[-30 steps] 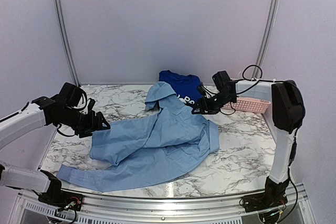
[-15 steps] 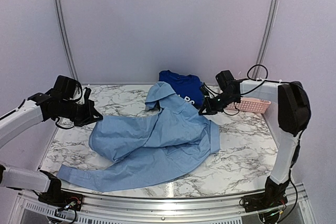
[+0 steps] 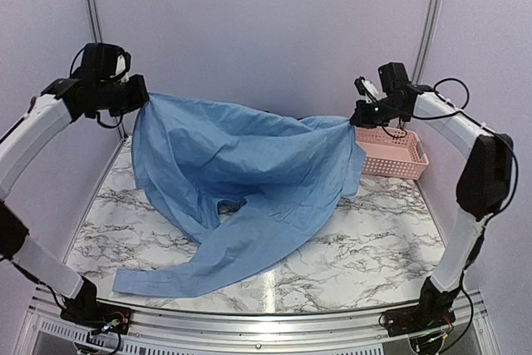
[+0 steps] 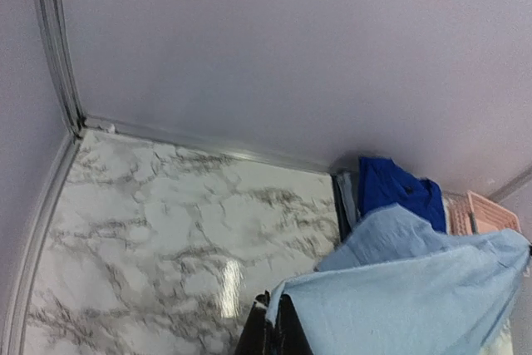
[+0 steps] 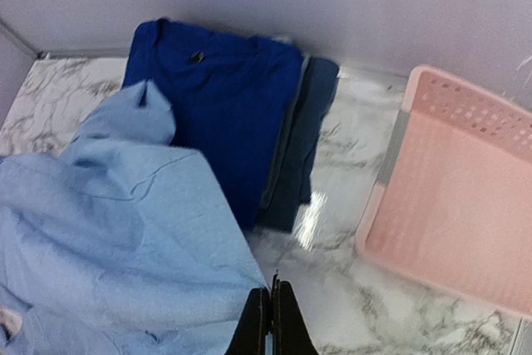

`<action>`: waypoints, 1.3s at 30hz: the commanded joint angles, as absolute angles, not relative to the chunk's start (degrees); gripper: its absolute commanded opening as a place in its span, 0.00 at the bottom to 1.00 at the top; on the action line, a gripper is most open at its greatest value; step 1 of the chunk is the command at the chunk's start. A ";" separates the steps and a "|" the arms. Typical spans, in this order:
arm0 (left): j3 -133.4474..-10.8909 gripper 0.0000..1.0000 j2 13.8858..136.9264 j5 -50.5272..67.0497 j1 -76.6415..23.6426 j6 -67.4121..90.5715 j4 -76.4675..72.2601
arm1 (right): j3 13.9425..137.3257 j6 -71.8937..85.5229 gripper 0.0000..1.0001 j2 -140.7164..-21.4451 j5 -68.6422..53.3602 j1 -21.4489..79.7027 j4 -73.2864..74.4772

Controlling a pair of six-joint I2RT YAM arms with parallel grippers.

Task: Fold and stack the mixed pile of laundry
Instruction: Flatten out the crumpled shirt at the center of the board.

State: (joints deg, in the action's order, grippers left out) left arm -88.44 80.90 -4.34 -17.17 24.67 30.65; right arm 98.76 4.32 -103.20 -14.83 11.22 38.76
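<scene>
Over the marble surface [image 3: 382, 239]: one light-blue collared shirt [image 3: 249, 172], hung like a sheet from its two upper ends, with its lower edge and one sleeve trailing on the marble toward the near edge.
Left gripper [image 3: 141, 99]: pressed together, pinching one upper end of the shirt, high up by the left wall [image 3: 33, 22].
Right gripper [image 3: 357, 119]: pressed together, pinching the opposite upper end, high over the back right.
Back centre: one folded royal-blue T-shirt [image 5: 216, 97] lying on one darker navy piece [image 5: 301, 147], close against the rear wall [image 3: 266, 31].
Back right: one pink lattice basket [image 3: 391, 154], apart from the folded pair, with bare marble between them.
Open room: bare marble at the front right and back left; walls close in on three sides.
Hidden: in the top view the raised shirt covers the folded pair entirely. A thin pale edge between those two pieces is too narrow to name. The right wrist view cuts off the basket.
</scene>
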 commanded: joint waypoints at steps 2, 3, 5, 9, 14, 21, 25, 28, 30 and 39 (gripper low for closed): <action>-111.04 0.02 105.19 -18.14 -13.99 18.55 31.16 | 121.19 5.00 0.01 -119.27 -1.27 10.50 44.53; -117.32 0.18 109.55 -18.88 -13.64 18.58 33.81 | 126.01 5.22 0.33 -122.01 1.28 10.54 47.54; -128.41 0.82 115.91 -19.84 -13.48 18.08 41.71 | 136.00 6.22 0.69 -126.58 6.16 10.55 56.36; -117.17 0.99 108.34 -15.50 -13.73 20.87 43.65 | 119.87 6.54 0.77 -115.23 -0.27 11.52 55.47; -86.75 0.99 90.56 -10.21 -17.85 23.68 40.51 | 85.91 10.55 0.69 -94.49 -17.02 17.50 40.13; -62.84 0.94 80.14 -3.37 -24.81 31.17 37.09 | 71.52 11.83 0.68 -95.60 -23.20 26.79 31.89; -59.09 0.95 83.04 -3.05 -27.66 35.42 35.39 | 73.98 10.20 0.68 -102.03 -21.20 30.65 30.84; -57.48 0.95 85.16 -3.55 -27.69 37.12 33.12 | 75.65 10.20 0.68 -105.75 -20.52 32.86 29.31; -58.13 0.94 87.40 -3.68 -27.69 36.89 32.80 | 76.73 10.20 0.67 -108.23 -19.68 33.94 29.71; -53.98 0.72 90.09 -0.79 -27.03 38.72 28.06 | 68.81 12.12 0.65 -108.89 -18.91 34.53 29.56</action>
State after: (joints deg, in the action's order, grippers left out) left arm -56.71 90.59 -3.22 -27.42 37.30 32.34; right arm 72.29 10.87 -109.80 -19.90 34.44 30.50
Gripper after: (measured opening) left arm 0.758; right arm 0.647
